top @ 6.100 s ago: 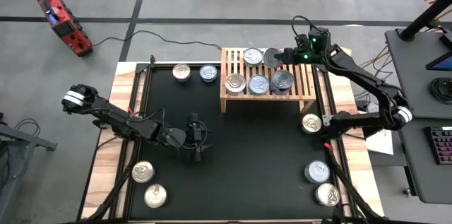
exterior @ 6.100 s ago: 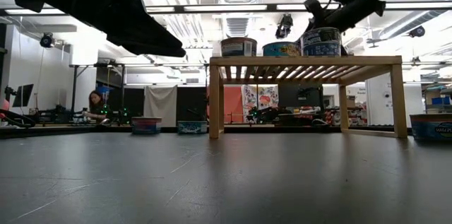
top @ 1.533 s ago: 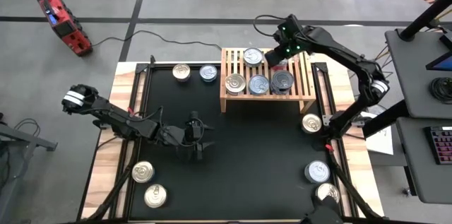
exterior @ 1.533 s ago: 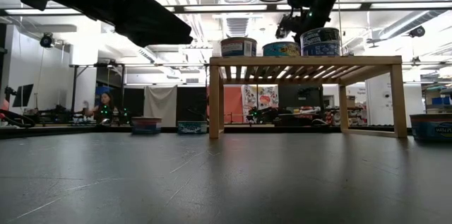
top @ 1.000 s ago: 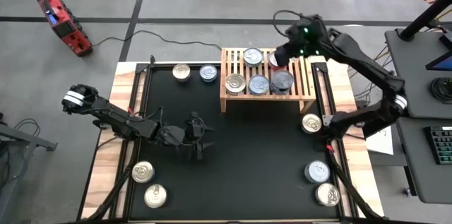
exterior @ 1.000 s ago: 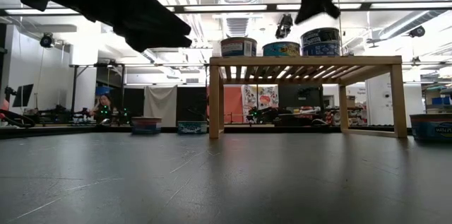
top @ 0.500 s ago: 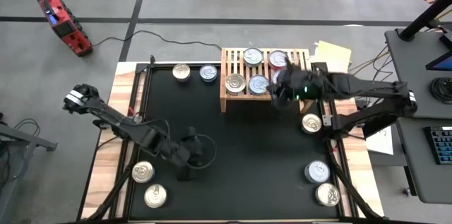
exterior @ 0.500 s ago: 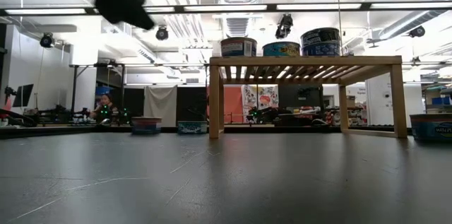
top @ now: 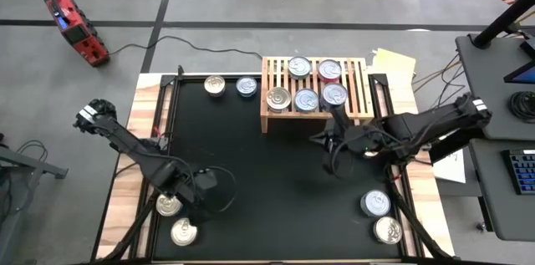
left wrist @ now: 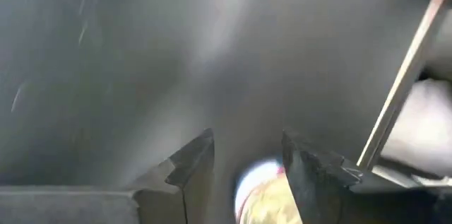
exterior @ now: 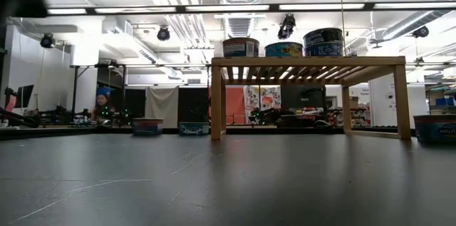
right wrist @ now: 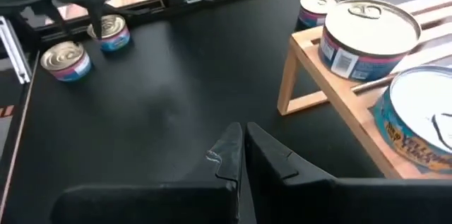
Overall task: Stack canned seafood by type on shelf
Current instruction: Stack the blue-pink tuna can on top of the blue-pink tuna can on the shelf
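Observation:
The light-wood shelf [top: 316,89] stands at the mat's far edge with several silver-lidded cans on its slats: two in the back row [top: 329,69] and three in front [top: 306,99]. Loose cans stand on the black mat: two far left [top: 215,86], two near left [top: 169,206], two near right [top: 375,203]. My left gripper [top: 201,190] points down beside the near-left cans. It is open, and a can [left wrist: 265,189] shows below between its fingers [left wrist: 247,157]. My right gripper [top: 330,144] hovers shut [right wrist: 244,146] over the mat in front of the shelf, holding nothing.
The black mat [top: 267,173] lies on a wooden table, with bare mat between the two arms. In the low view the shelf [exterior: 306,60] shows four cans on top and open room beneath. Cables and a red tool [top: 75,27] lie on the floor beyond.
My right gripper has left the shelf's far right corner, where a red-labelled can now stands uncovered, and swung toward the near edge and down over the mat, staying shut. My left gripper has gone from the mat's middle toward the near-left cans and tipped to point down.

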Controlling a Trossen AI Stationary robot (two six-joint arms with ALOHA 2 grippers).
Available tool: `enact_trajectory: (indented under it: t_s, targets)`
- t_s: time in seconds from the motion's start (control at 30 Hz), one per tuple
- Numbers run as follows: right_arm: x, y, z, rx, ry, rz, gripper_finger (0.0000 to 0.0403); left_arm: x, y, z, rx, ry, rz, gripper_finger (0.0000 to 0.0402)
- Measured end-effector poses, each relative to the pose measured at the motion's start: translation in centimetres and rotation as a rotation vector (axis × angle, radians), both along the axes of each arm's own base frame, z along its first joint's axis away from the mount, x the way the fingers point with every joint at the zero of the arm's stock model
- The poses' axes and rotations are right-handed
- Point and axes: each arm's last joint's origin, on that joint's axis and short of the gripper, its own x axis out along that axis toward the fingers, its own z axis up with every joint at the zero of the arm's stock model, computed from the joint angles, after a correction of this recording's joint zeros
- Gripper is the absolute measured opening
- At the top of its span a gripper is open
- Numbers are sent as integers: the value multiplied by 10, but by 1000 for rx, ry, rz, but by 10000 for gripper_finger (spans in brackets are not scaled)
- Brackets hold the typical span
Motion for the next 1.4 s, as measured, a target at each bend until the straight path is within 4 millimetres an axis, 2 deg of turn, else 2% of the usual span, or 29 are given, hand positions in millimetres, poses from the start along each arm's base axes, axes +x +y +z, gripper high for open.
enact_trajectory:
  t_s: [0.2, 0.33, 0.6, 0.93, 1.4]
  targets:
    - [-3, 11, -9, 3, 13, -12, 9, -21, 3, 4, 36, 223, 127, 113]
    - [-5, 18, -13, -5, 17, -1, 9, -31, 3, -4, 58, 306, 216, 76]
    - [-13, 34, -19, -76, 3, -29, 9, -35, -11, -17, 58, 399, 377, 4]
    - [-20, 35, -48, -96, 23, -143, 9, -29, -24, -47, 188, 537, 387, 1]
    - [-13, 38, -50, -119, -13, -132, 9, -20, -34, -79, 277, 627, 357, 1]
